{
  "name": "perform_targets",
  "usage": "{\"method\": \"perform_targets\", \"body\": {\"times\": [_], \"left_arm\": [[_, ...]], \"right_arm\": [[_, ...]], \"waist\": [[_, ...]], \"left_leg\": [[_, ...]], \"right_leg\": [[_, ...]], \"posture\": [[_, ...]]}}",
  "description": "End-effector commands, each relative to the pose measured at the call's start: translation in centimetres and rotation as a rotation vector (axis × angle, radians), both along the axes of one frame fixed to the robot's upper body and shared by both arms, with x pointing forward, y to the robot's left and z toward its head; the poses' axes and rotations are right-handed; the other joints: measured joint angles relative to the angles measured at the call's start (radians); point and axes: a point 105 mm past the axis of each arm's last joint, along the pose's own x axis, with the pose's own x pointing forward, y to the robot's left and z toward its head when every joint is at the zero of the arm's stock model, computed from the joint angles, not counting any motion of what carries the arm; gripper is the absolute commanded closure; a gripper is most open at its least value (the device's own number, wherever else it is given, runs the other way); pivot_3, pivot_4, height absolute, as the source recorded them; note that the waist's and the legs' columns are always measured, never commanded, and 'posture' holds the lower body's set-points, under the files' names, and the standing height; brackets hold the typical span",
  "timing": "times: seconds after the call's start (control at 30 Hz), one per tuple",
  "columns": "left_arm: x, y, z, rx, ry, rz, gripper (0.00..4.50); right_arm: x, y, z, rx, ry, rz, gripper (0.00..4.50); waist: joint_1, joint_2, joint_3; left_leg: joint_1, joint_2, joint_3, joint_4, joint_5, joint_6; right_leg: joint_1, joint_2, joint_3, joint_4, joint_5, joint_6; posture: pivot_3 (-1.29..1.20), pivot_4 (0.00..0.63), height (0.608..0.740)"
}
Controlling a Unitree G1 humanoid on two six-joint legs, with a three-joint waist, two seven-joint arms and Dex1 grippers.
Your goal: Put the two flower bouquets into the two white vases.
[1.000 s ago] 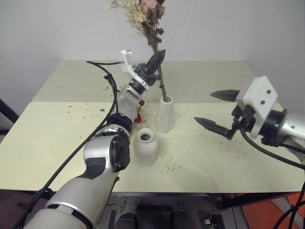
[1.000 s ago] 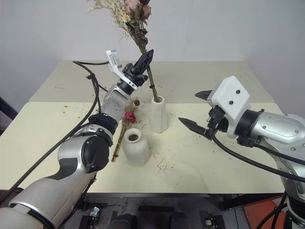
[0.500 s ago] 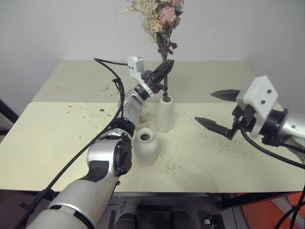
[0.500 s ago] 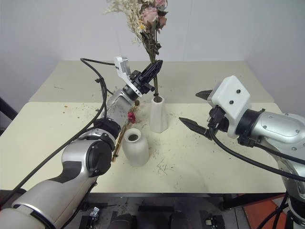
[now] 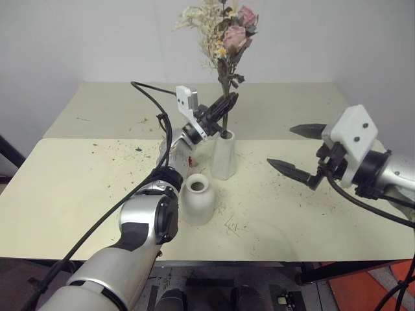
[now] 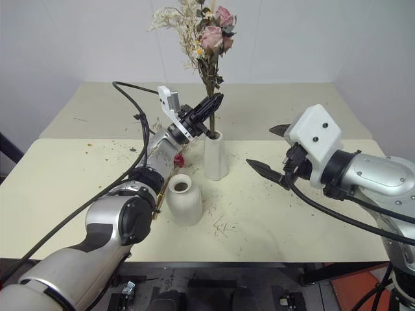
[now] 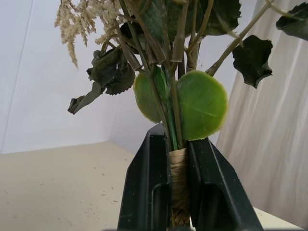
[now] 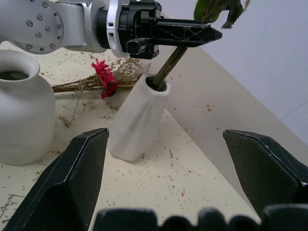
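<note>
The left gripper [image 6: 209, 109] is pinching the raffia-wrapped stems of the pale pink rose bouquet [image 6: 206, 32], their ends sitting below it in the tall white cone vase [image 6: 215, 155]; the right gripper [image 6: 269, 150] is hanging spread.

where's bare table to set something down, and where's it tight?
Free: the near-left of the table, left of the left arm; the far strip behind the tall vase; the patch between that vase and the open right gripper. Tight: the cluster of round vase, tall vase and magenta bouquet lying beside them, with the left gripper clamping the rose bouquet above.
</note>
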Motion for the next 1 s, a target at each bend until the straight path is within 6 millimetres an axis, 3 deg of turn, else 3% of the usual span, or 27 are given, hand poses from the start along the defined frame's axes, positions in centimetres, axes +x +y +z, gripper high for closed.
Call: {"method": "perform_targets", "body": {"times": [0.03,0.57,0.6,0.87,1.0], "left_arm": [[-0.5,0.3,1.4,-0.020,-0.092,0.008,4.35],[-2.2,-0.1,-0.4,0.077,-0.180,-0.103,4.35],[-2.3,-0.1,-0.5,0.079,-0.181,-0.114,3.62],[-2.5,0.2,-1.0,0.135,-0.186,-0.141,1.16],[-2.3,0.4,-1.6,0.257,-0.203,-0.119,0.02]], "right_arm": [[-0.1,-0.1,0.9,0.004,-0.059,-0.004,0.00],[0.0,-0.5,0.8,0.018,-0.051,-0.010,0.00],[0.0,-0.5,0.8,0.017,-0.049,-0.011,0.00],[0.0,-0.8,0.8,0.011,-0.045,-0.017,0.00],[0.1,-0.8,0.7,0.014,-0.048,-0.022,0.00]], "waist": [[0.000,0.000,0.000],[-0.001,0.001,0.000],[0.000,0.001,0.000],[0.000,0.001,0.000],[0.000,0.001,-0.001]], "left_leg": [[0.000,0.000,0.000,0.000,0.000,0.000],[0.000,0.000,0.000,0.001,-0.001,0.002],[0.000,0.000,0.000,0.002,-0.001,0.002],[-0.001,0.000,0.000,0.005,-0.002,0.004],[-0.001,0.000,0.000,0.005,-0.002,0.004]], "right_leg": [[0.000,0.000,0.000,0.000,0.000,0.000],[0.000,0.000,0.000,0.000,0.000,0.000],[0.000,0.000,0.000,0.000,0.000,0.000],[0.001,0.000,0.000,0.000,0.000,0.000],[0.001,0.001,0.000,0.000,0.000,0.000]], "posture": [[0.00,0.150,0.740],[0.00,0.150,0.740],[0.00,0.150,0.740],[0.00,0.150,0.740],[0.00,0.150,0.740]]}}
